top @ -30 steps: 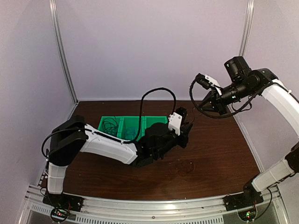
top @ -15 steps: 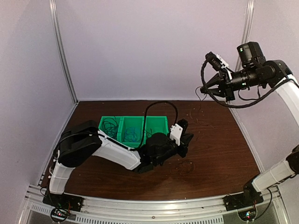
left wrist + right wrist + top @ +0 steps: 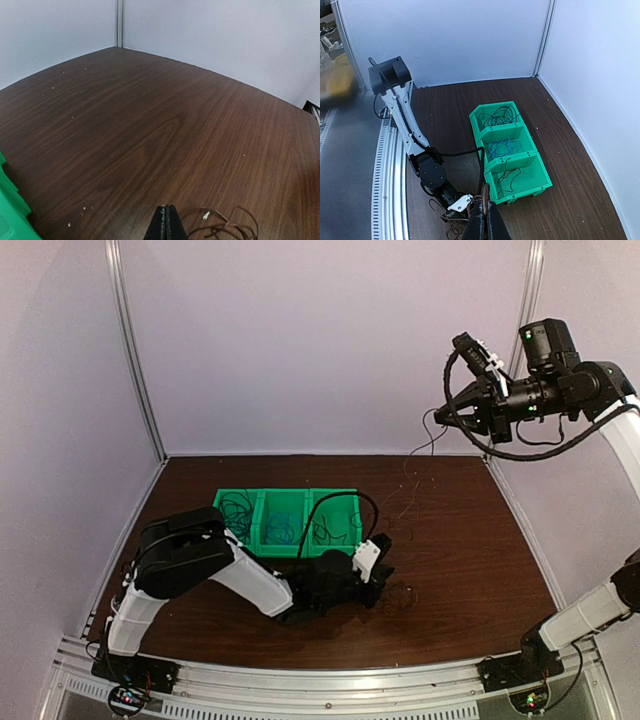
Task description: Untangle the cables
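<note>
A small tangle of thin dark cables lies on the brown table, also seen in the left wrist view and the right wrist view. My left gripper is low on the table at the tangle's left edge. Its jaws are shut and nothing shows between them. My right gripper is high at the back right, shut on one thin strand. That strand hangs down toward the tangle.
A green three-part bin stands left of centre. It holds black cables on the left, a blue cable in the middle and one black cable on the right. White walls close in the table.
My right gripper has risen up and to the right with the strand. My left gripper has moved nearer and lower, down onto the table by the tangle.
</note>
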`<state>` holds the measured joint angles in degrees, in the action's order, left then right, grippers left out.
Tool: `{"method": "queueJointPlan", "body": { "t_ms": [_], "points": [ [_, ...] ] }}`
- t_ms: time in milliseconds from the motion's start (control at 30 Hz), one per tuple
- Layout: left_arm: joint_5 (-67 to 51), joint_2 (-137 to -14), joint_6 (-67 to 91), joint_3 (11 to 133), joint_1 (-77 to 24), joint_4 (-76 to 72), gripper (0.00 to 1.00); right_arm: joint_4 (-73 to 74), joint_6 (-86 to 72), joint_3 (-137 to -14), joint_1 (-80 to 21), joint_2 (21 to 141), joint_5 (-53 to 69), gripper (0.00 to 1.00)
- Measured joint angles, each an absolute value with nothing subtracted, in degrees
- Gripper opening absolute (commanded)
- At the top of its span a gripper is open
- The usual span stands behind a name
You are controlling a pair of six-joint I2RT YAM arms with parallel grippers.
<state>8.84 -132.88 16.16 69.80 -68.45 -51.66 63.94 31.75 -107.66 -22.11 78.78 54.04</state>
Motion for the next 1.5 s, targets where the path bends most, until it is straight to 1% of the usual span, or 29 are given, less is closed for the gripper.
{"method": "queueJointPlan", "body": {
  "t_ms": [33,67,133,167,333,433,567,733,833,867,933,1000,1067,1100,1500],
  "points": [
    [8.6,-131.63,16.38,67.75,-68.45,-51.7,0.0,63.9,31.75,-107.63,-22.11,78.78,53.95,0.0],
    [8.25,-130.1,16.58,65.56,-68.45,-51.77,0.03,63.68,31.73,-107.39,-22.11,78.74,53.71,0.0],
    [7.79,-126.48,16.88,61.49,-68.47,-51.9,0.15,62.92,31.62,-106.32,-22.11,78.39,53.06,0.0],
    [7.57,-124.11,17.15,59.27,-68.47,-52.1,0.19,62.24,31.53,-105.06,-22.11,77.97,52.42,0.0],
    [7.79,-111.94,17.96,51.94,-68.47,-52.77,0.31,60.86,31.07,-101.34,-22.11,76.88,50.78,0.0],
    [8.19,-107.18,18.02,50.78,-68.47,-52.58,0.36,60.23,31.03,-100.71,-22.11,76.6,50.3,0.0],
    [8.86,-105.73,17.72,50.98,-68.47,-51.59,0.44,59.68,30.7,-100.64,-22.11,76.29,50.04,0.0],
    [9.19,-107.79,15.55,53.91,-68.47,-47.83,0.47,59.48,30.24,-100.66,-22.11,76.23,50.0,0.0],
    [9.74,-109.97,13.52,57.71,-68.45,-46.0,0.44,59.4,30.13,-100.68,-22.11,76.23,50.0,0.0],
    [10.02,-110.45,12.95,58.63,-68.45,-45.71,0.4,59.42,30.06,-100.68,-22.11,76.23,50.02,0.0],
    [10.22,-111.35,11.68,60.25,-68.29,-45.34,0.25,59.42,30.02,-100.77,-22.11,76.23,50.02,0.0],
    [10.24,-112.12,10.72,61.69,-68.03,-45.01,0.13,59.4,30.02,-100.82,-22.11,76.23,50.02,0.0],
    [10.2,-112.84,10.24,62.89,-67.61,-44.93,0.03,59.4,30.02,-100.88,-22.11,76.23,50.02,0.0],
    [10.17,-113.12,9.96,63.37,-67.37,-44.95,0.0,59.4,30.02,-100.9,-22.11,76.23,50.0,0.0],
    [10.11,-116.75,9.58,63.24,-66.37,-46.35,0.0,59.57,30.04,-103.94,-21.96,76.25,50.0,0.0]
  ]
}}
